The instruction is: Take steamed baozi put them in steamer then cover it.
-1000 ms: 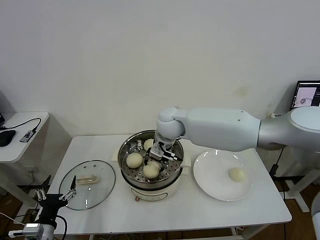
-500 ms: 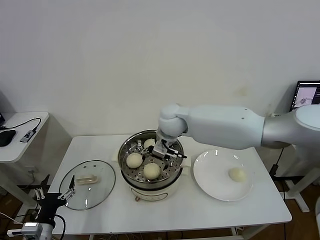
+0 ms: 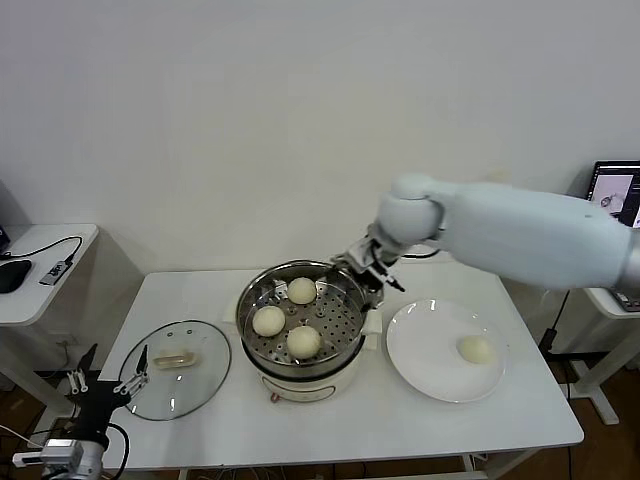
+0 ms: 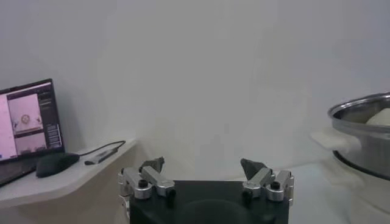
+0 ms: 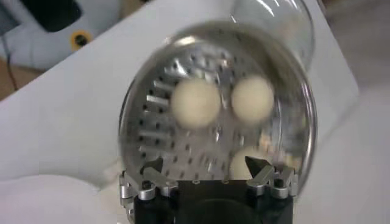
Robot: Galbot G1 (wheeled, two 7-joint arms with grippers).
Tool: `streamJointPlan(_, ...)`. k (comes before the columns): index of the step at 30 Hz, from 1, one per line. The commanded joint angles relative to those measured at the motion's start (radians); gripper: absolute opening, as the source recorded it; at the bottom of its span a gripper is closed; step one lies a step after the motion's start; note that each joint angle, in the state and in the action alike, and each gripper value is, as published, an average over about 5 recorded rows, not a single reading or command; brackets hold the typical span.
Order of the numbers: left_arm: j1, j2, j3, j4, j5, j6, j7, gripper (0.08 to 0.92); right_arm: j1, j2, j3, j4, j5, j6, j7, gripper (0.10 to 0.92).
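Note:
The steel steamer (image 3: 250,305) stands mid-table with three cream-white baozi on its perforated tray: one at the back (image 3: 301,290), one at the left (image 3: 268,320), one at the front (image 3: 303,341). A fourth baozi (image 3: 473,348) lies on the white plate (image 3: 420,350) to the right. The glass cover (image 3: 205,385) with its cream handle lies flat on the table left of the steamer. My right gripper (image 3: 376,268) is open and empty, raised above the steamer's right rim; its view shows the three baozi (image 5: 195,103) in the steamer (image 5: 131,122). My left gripper (image 3: 105,383) is open and parked raised off the table's left front.
A side desk (image 3: 45,265) with a mouse and cable stands at the left. A monitor (image 3: 612,190) shows at the far right. The left wrist view shows the steamer's rim (image 4: 359,112) to one side and a laptop (image 4: 24,119).
My right gripper has let go of the front baozi in the steamer, risen and moved right, from inside the pot to above its right rim. The left arm has stayed parked.

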Motion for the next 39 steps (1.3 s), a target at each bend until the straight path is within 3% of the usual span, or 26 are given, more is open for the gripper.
streamJointPlan(1, -0.002, 0.002, 0.011, 0.003, 0.002, 0.000, 0.000, 0.823, -0.084, -0.288, 0.087, 0.055, -0.065, -0.171, -0.030, 0.823)
streamJointPlan(10, 0.003, 0.006, 0.013, 0.002, 0.006, 0.001, 0.001, 0.823, -0.401, -0.391, 0.316, -0.044, -0.270, -0.056, -0.076, 0.823)
streamJointPlan(18, 0.002, 0.004, 0.011, -0.002, 0.012, 0.008, 0.001, 0.823, -0.654, -0.390, 0.489, -0.128, -0.374, -0.039, -0.060, 0.823)
streamJointPlan(39, 0.004, 0.002, 0.002, -0.004, 0.012, 0.009, -0.001, 0.823, -0.739, -0.257, 0.539, -0.294, -0.465, -0.054, -0.020, 0.823)
